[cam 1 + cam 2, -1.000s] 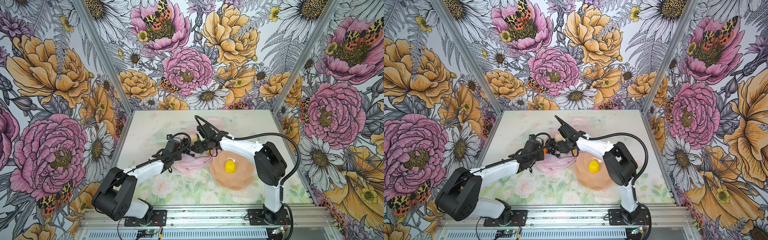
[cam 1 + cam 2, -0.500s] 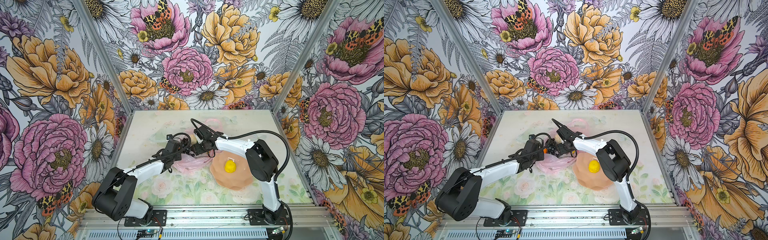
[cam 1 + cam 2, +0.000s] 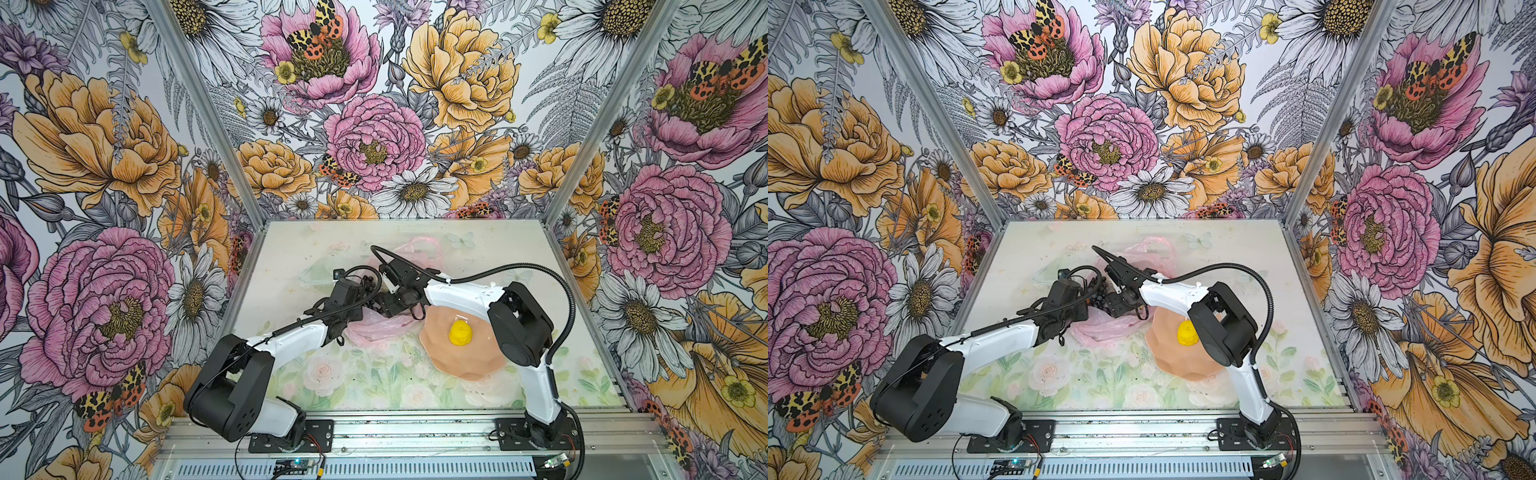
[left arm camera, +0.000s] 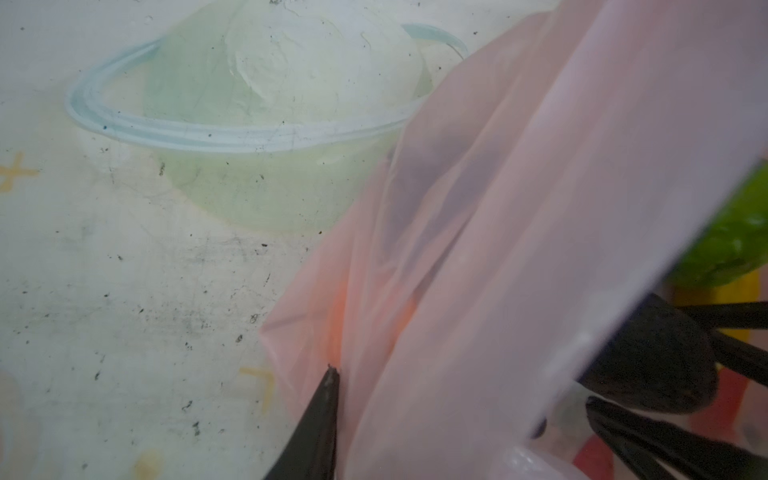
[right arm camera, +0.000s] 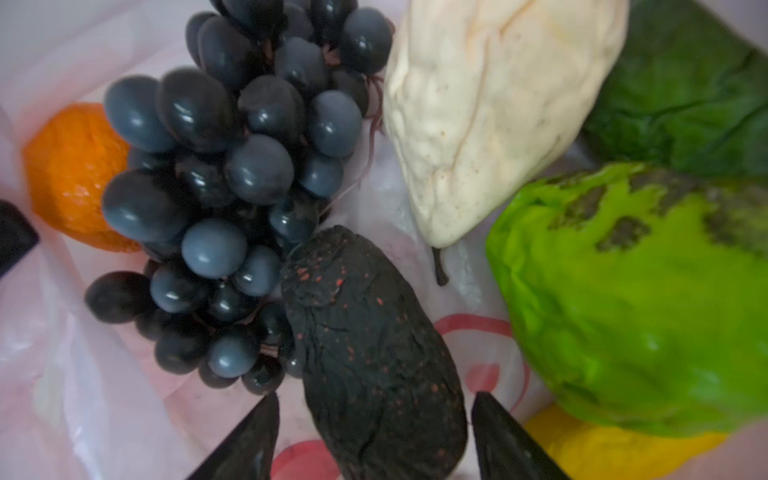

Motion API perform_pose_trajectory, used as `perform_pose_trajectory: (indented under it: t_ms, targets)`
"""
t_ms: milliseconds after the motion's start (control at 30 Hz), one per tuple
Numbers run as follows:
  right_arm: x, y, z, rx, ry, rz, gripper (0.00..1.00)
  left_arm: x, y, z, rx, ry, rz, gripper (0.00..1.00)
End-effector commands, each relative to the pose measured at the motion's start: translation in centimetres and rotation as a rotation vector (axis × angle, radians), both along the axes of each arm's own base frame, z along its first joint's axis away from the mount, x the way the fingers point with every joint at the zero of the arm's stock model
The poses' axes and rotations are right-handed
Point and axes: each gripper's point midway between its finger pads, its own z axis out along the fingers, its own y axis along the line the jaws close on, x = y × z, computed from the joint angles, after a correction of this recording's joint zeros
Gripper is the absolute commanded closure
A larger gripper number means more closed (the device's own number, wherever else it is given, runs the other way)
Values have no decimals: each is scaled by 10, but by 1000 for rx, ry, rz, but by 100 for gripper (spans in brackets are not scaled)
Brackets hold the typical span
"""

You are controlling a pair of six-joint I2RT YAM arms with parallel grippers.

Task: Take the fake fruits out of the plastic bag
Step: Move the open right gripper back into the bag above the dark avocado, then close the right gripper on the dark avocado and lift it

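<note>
Jaws of the left gripper clamp the plastic bag at its edge. Inside it, jaws of the right gripper stand apart astride the dark avocado, beside the grape bunch.

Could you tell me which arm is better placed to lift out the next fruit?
Right: its open gripper straddles the avocado inside the bag, while the left gripper is clamped on the bag's wall.
</note>
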Motion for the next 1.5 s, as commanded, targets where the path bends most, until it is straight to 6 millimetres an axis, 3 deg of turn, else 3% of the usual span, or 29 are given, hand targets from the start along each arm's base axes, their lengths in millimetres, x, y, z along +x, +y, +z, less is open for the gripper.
perform_pose_trajectory:
  t_ms: [0, 267, 833, 1000, 1233, 1367, 1467]
  targets:
    - [17, 0, -6, -58, -63, 6, 24, 6, -1, 8, 25, -23, 2, 71]
    - [23, 13, -7, -33, -58, 24, 30, 6, 0, 9, 31, -27, 5, 71]
    - [7, 7, 42, 46, -88, 15, 43, 6, -1, 9, 33, -26, 3, 71]
    - [7, 6, 27, 16, -74, 17, 45, 7, -3, 10, 33, -29, -2, 71]
    - [11, 9, -1, -15, -38, 14, 41, 5, -1, 12, 40, -34, 1, 71]
    - [10, 15, -5, 0, -17, 22, 47, 5, 0, 11, 41, -33, 3, 71]
    - [10, 14, 5, 13, -30, 19, 58, 5, 0, 10, 44, -30, 3, 71]
